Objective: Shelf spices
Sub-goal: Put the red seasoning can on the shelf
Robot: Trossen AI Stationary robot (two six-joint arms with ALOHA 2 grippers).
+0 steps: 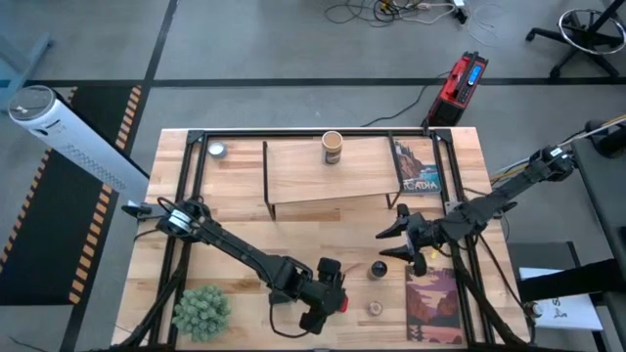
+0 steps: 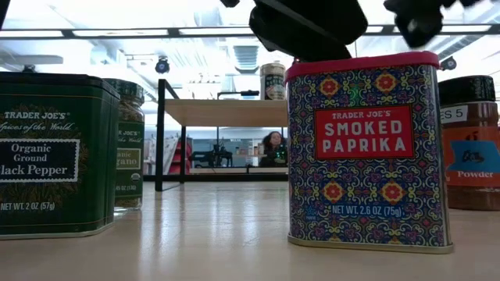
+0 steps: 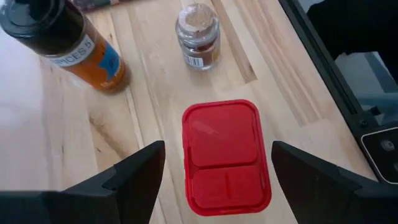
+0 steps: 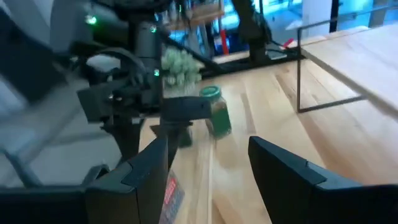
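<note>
The red square tin (image 3: 227, 155) stands upright on the table near its front edge, also seen in the low view (image 2: 367, 148). My left gripper (image 3: 217, 180) hangs open above it, one finger on either side of the red lid and clear of it. My right gripper (image 1: 391, 242) is open and holds nothing, raised above the table right of centre. A dark-lidded brown jar (image 3: 74, 43) and a small pale jar (image 3: 198, 37) stand nearby. The dark square tin (image 2: 55, 152) and green-lidded jar (image 2: 129, 144) stand to one side. A tan cylinder (image 1: 333, 147) stands on the shelf (image 1: 303, 171).
A fuzzy green plant ball (image 1: 202, 311) sits at the front left. One picture-cover book (image 1: 433, 303) lies at the front right, and another (image 1: 419, 168) lies on the table just right of the shelf. A small round tin (image 1: 217, 150) sits at the far left.
</note>
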